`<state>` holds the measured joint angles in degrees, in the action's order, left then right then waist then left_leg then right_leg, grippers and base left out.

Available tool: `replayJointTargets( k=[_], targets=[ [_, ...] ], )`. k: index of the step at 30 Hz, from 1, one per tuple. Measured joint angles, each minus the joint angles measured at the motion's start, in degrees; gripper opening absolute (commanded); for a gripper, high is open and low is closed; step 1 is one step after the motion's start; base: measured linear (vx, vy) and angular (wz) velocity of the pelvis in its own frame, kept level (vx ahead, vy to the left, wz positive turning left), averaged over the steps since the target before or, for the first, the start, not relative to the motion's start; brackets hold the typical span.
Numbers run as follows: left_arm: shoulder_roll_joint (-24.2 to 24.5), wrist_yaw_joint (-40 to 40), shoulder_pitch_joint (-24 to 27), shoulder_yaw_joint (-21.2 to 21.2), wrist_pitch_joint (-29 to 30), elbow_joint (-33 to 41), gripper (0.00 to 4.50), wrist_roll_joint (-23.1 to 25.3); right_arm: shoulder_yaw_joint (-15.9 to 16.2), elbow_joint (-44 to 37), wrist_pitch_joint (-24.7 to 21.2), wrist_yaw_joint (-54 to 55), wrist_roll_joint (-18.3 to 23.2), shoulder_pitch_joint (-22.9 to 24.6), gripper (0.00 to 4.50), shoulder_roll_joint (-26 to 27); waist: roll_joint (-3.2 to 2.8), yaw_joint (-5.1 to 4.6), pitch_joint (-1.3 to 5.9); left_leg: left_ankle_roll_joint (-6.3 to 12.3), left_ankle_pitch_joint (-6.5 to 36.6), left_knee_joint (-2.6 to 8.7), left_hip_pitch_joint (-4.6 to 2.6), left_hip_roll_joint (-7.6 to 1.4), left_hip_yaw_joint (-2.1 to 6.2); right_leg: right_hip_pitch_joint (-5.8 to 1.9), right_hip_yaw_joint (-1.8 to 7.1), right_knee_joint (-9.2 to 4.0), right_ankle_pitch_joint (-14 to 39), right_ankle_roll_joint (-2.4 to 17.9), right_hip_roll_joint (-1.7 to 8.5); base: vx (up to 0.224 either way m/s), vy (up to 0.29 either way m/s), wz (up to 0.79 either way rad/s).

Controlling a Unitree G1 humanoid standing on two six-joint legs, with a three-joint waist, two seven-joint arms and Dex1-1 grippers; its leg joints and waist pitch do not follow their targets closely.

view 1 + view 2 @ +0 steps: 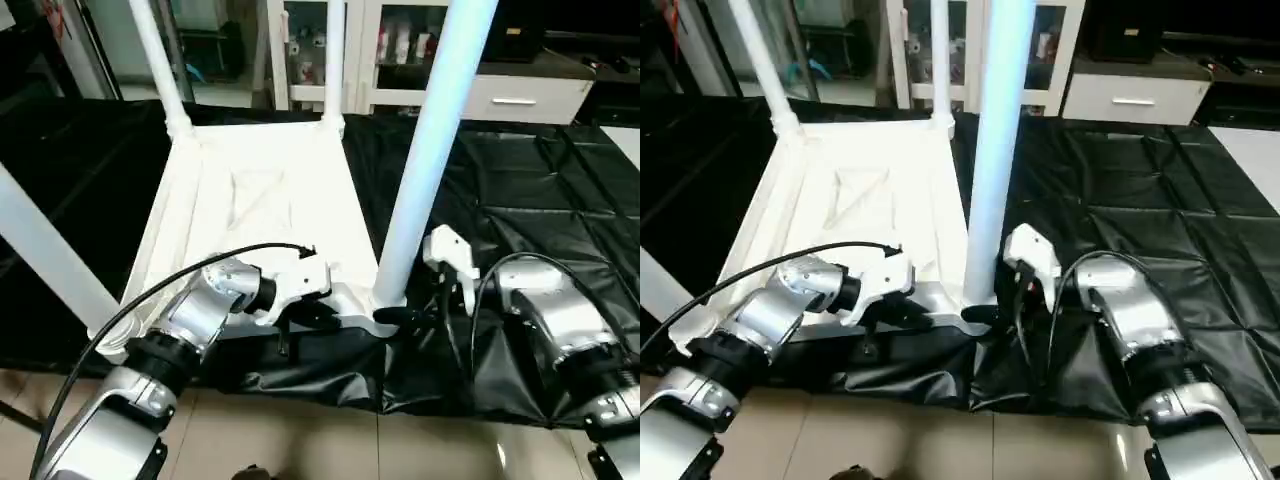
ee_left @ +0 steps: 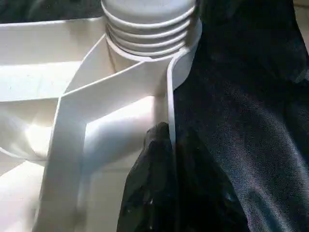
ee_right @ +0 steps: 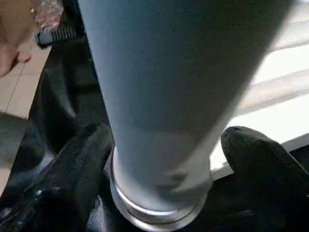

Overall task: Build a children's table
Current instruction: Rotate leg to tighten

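— Where is the children's table (image 1: 265, 200) lying?

— Upside down on the black-draped bench (image 1: 540, 200), its legs pointing up.

— And left of the near-corner leg (image 1: 425, 160)?

— The left gripper (image 2: 170, 159) is pinching the table's edge wall there, fingers pressed together on the thin rim just beside that leg's socket (image 2: 149, 29).

— And right of it?

— The right gripper (image 3: 159, 169) is sitting spread, one black finger (image 3: 72, 169) on either side of the leg's base — whether they are touching it, I cannot tell.
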<state>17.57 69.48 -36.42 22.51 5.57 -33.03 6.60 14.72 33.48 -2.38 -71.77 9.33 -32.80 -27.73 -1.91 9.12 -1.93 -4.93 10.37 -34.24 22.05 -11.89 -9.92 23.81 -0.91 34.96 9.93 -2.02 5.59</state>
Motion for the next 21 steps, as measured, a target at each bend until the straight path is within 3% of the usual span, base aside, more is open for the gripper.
replayJointTargets(
  k=[10,21],
  targets=[
    [-0.1,0.3,-1.0,0.2,-1.9,-2.5,0.00,0.0,1.2,5.5,1.7,-2.5,-1.3,-2.5,2.89,0.9,-0.21,0.06,0.08,-0.01,0.0,0.00,-0.05,-0.03,0.05,-0.03,-0.02,0.06,0.0,0.0,-0.04,0.000,0.000,0.00],
    [-0.5,0.8,-2.4,0.3,-3.2,-5.3,0.00,0.0,1.2,7.8,3.2,-3.3,-2.0,-3.5,2.72,1.2,-0.29,0.04,0.07,-0.01,0.0,0.01,-0.07,-0.04,0.05,-0.07,-0.02,0.06,-0.1,0.1,-0.04,0.000,0.000,0.00]
  ],
)
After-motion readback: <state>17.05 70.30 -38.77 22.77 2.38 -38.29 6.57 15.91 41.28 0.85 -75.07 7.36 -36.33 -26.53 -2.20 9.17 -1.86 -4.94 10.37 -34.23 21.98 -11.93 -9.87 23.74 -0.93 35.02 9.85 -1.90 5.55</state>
